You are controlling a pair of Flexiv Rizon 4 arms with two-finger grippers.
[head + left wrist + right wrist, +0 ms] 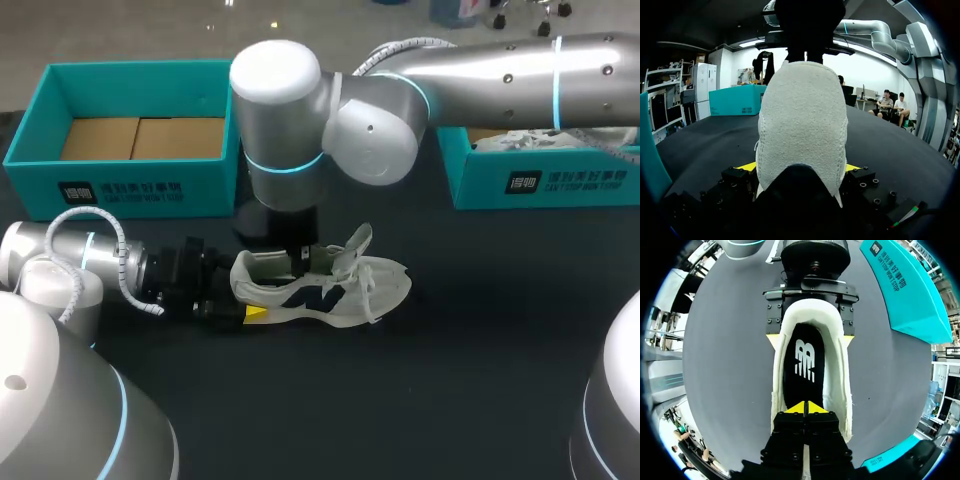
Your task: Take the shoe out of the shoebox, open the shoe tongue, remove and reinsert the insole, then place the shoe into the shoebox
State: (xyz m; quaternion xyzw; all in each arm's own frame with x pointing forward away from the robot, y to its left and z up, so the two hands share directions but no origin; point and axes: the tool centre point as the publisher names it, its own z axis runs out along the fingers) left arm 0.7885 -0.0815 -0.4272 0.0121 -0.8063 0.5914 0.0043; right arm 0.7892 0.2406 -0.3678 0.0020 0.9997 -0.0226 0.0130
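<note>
Dark lettering beside a small square logo runs along the front wall of the open teal cardboard shoebox [130,190] at the far left of the black table [450,380]. A second teal shoebox [540,180] at the far right carries the same kind of print. The white knitted sneaker [330,292] has a dark letter logo on its side, and the black insole [802,365] lying inside it shows a white logo. The sneaker stands upright on its sole on the table in front of the two boxes, outside both, with its toe towards the right. Its pale tongue [355,245] is pulled up and forward, so the mouth of the shoe is open. The left arm lies low along the table from the left, and the left gripper [248,303] clamps the heel, one yellow tip pressed against each side of it. The left wrist view shows the heel filling the gap between those fingers. The right arm comes in from the upper right, bends at the elbow and points straight down. The right gripper [805,408] is inside the shoe's mouth, above the insole. Its two yellow tips are pressed together, with nothing visible between them.
</note>
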